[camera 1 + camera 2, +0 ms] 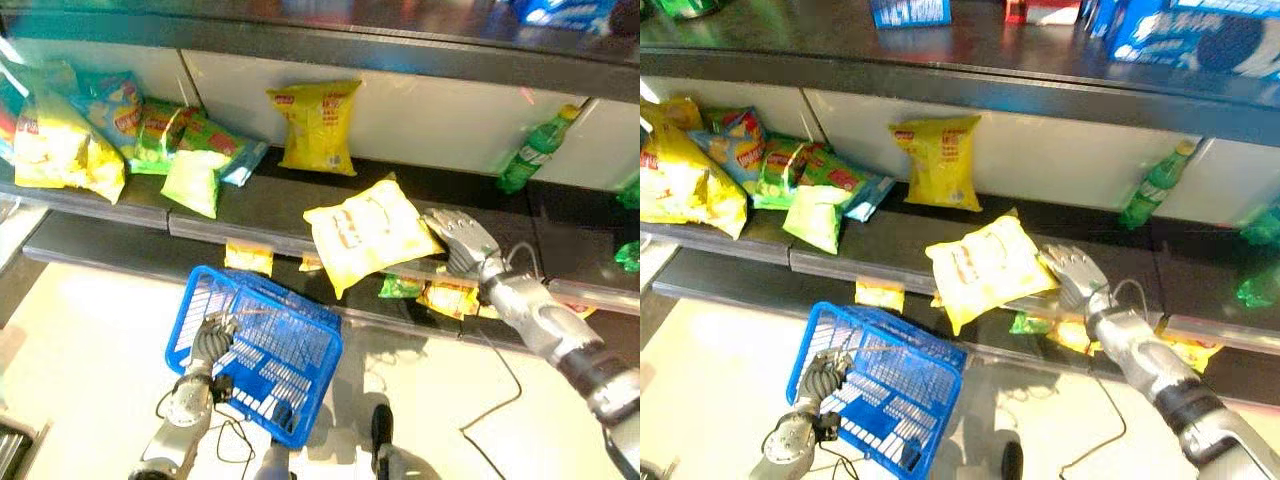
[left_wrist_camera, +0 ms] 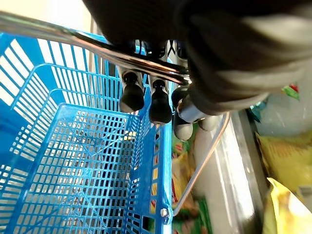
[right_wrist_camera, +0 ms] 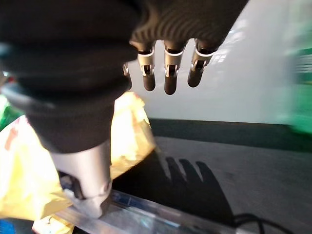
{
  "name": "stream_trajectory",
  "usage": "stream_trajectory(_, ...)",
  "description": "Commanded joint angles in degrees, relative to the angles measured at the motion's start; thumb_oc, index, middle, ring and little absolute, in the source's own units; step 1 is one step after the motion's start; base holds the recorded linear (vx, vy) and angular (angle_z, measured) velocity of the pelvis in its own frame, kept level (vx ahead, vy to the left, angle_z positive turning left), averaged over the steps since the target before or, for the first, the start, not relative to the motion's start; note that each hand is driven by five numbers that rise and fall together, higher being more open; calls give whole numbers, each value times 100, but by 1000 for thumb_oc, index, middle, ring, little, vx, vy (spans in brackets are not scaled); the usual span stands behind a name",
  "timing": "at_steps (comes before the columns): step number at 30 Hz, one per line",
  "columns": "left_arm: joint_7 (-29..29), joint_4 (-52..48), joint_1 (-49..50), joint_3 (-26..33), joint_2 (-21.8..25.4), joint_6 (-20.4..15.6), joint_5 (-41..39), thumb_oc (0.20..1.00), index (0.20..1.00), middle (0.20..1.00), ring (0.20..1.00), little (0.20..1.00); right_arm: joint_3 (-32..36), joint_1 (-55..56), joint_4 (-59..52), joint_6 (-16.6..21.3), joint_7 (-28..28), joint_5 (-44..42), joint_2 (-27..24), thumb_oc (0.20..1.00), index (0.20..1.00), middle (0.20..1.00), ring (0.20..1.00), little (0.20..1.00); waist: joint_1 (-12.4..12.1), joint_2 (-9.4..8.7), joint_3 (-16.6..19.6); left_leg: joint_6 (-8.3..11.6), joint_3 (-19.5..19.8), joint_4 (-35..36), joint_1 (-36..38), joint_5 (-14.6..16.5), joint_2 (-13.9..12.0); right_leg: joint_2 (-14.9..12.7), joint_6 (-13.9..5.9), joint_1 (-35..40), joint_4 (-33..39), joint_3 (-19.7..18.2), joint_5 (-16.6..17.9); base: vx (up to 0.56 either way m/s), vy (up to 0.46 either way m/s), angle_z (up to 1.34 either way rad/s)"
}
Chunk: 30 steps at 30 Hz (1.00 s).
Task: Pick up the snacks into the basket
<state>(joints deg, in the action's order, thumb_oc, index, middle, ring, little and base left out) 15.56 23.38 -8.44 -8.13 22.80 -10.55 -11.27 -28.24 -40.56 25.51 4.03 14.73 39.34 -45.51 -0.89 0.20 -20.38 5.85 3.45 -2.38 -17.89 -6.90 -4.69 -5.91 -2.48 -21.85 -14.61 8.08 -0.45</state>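
Left eye view. The left hand [image 1: 210, 338], fingers curled round the thin metal handle [image 1: 262, 313], carries the blue plastic mesh basket [image 1: 255, 352] below the dark shelf [image 1: 270, 205]. The right hand [image 1: 462, 240] lies with fingers extended just beside the pale yellow snack bag [image 1: 368, 232], which overhangs the shelf's front edge above the basket; whether they touch cannot be told. A bright yellow chip bag [image 1: 318, 125] leans on the shelf's back wall; green and yellow bags [image 1: 120, 135] lie at the left, a green bottle [image 1: 530, 152] at the right.

Right eye view. The same arrangement.

Left wrist view. Dark-tipped fingers [image 2: 132, 95] wrap the metal handle above the basket's floor, which holds no snacks.

Right wrist view. The right hand's fingers [image 3: 167, 73] hang straight and released, holding nothing; the pale yellow bag lies beside the thumb [image 3: 90, 180].
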Motion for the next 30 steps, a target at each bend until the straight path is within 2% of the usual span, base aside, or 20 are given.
stream_trajectory(1,266,-1045,-372,244,403,-716,-374,200,200,200,200,200,-225,-557,87,-208,235,57,155,1000,1000,1000,1000,1000,-64,-294,173,-23,15,-487,-281,478,31,-286,-509,17,22,-296,-404,-37,-38,8)
stream_trajectory(10,237,-1171,-526,4,357,-766,-487,200,200,200,200,200,-797,-1517,817,-369,243,23,575,1000,1000,1000,1000,1000,-228,-241,-105,-31,56,-530,-455,443,88,-331,-485,-204,-64,-297,-389,-27,-8,8)
stream_trajectory(18,156,-1303,-509,-84,328,-803,-589,200,200,200,200,200,-898,-1842,1349,-482,300,-83,880,1000,1000,1000,1000,1000,-296,-175,-276,-30,62,-524,-544,398,141,-374,-479,-319,-92,-316,-335,-19,6,1)
stream_trajectory(19,149,-1306,-515,-107,325,-796,-590,200,200,200,200,200,-910,-1855,1400,-499,289,-101,917,420,420,420,420,420,-303,-168,-294,-29,64,-522,-546,393,145,-378,-480,-325,-98,-319,-335,-26,14,3)
stream_trajectory(20,137,-1311,-507,-129,312,-792,-580,200,200,200,200,200,-921,-1863,1457,-511,277,-108,947,200,200,200,200,200,-308,-164,-314,-32,67,-527,-551,391,151,-386,-477,-323,-105,-313,-332,0,0,0)
stream_trajectory(30,147,-1233,-487,-136,266,-769,-573,200,200,200,200,200,-820,-1574,1386,-528,270,-134,1089,200,200,200,200,200,-334,-144,-397,-40,102,-577,-562,406,197,-445,-482,-296,-120,-300,-322,-2,1,1)
